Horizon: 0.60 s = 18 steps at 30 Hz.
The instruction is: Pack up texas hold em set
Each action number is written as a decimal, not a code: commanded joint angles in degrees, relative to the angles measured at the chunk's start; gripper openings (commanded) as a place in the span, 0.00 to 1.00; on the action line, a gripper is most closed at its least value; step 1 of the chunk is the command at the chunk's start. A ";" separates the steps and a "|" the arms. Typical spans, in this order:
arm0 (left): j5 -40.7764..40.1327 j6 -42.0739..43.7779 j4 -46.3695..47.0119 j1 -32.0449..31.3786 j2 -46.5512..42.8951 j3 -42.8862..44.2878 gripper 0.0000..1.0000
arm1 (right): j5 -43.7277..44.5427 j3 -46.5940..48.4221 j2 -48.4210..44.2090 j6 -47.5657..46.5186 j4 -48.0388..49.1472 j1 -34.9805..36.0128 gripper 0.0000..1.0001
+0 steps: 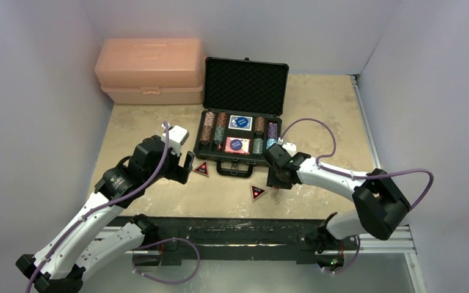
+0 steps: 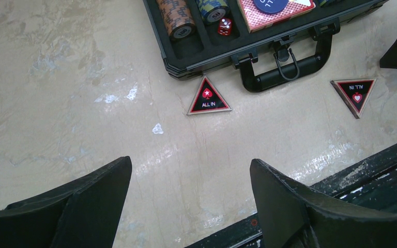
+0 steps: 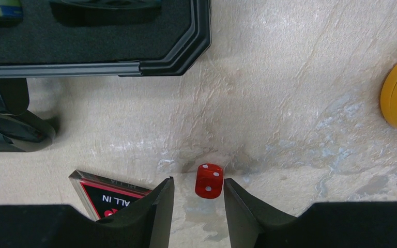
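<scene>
The red die (image 3: pixel 209 180) sits between the fingers of the right gripper (image 3: pixel 197 182) — apart, not yet touching it — with the case (image 3: pixel 134 68) beyond their tips. Centre first, then pinch flat faces squarely, or it may squirt out. The left gripper (image 2: pixel 190 163) is wide open and empty.

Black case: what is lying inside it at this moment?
The case holds rows of chips, a blue deck, a red deck and one red die beside the chips. Whatever lies beneath the decks is covered.
</scene>
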 commanded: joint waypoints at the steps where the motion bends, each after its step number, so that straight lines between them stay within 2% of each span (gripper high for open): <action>1: -0.43 -0.16 0.43 -0.10 -0.62 1.72 0.84 | 0.89 -0.80 0.29 0.93 -0.19 0.42 0.43; 12: -0.52 -0.16 0.32 -0.04 -0.37 1.66 0.84 | 0.55 -1.43 0.82 0.78 0.85 0.39 0.37; 18: -0.61 -0.18 0.32 -0.06 -0.35 1.69 0.84 | 0.23 -1.59 0.81 0.58 1.22 0.41 0.23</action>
